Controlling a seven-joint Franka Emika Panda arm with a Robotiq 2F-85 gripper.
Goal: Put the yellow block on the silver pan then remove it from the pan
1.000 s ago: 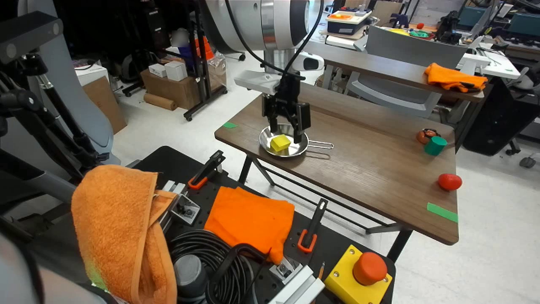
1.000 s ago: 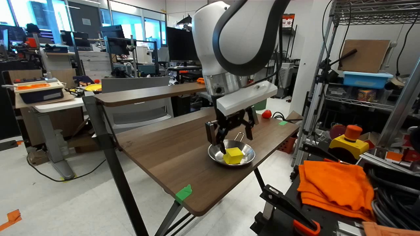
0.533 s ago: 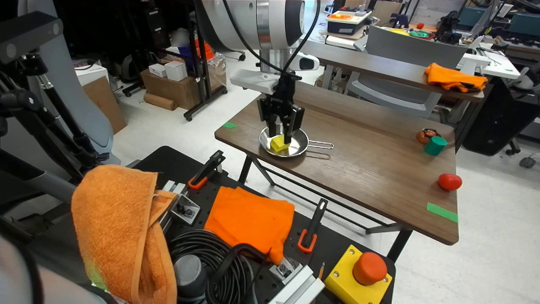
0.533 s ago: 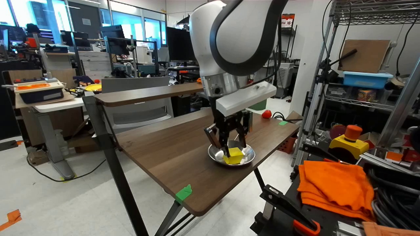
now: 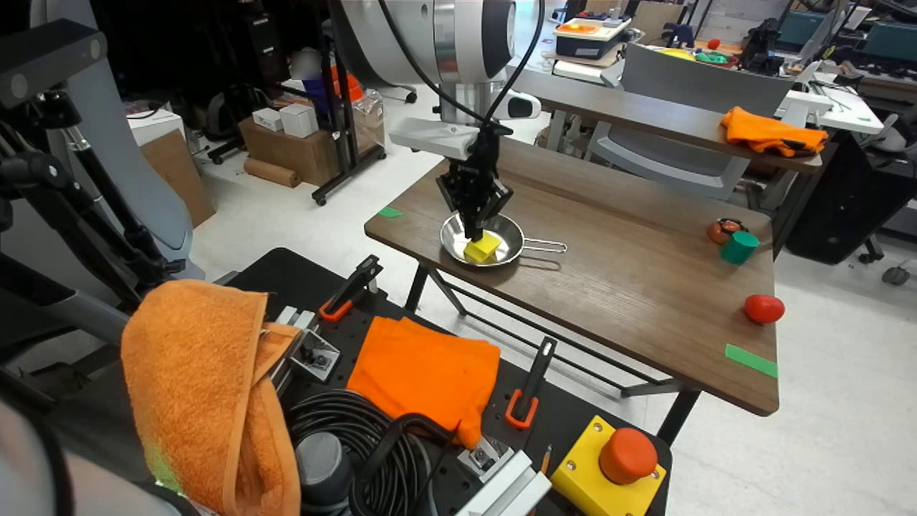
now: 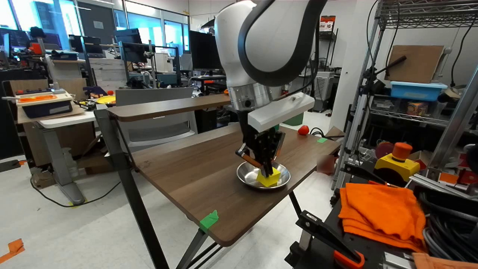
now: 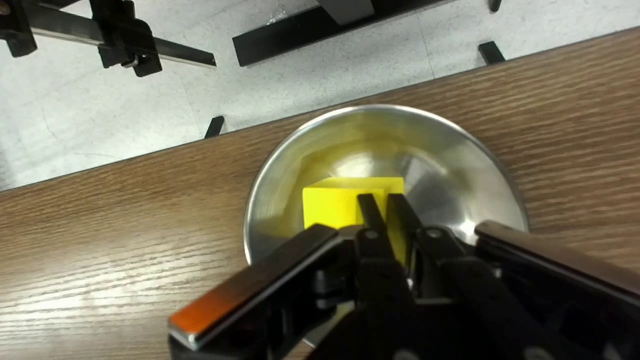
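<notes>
A: Gripper?
B: Fingers closed to a narrow slit, yellow showing through, tips over the yellow block in the wrist view. Can't tell if they pinch it.
A: Block where?
B: Inside the silver pan, toward ten o'clock of centre, wrist view. Pan sits on the wood-grain table, near the edge.
A: Pan orientation?
B: Wire handle at three o'clock in an exterior view.
A: Farther out?
B: Same view, from the pan: folded orange cloth at seven, emergency-stop box at five, green cylinder at three, red round object just past three.
</notes>
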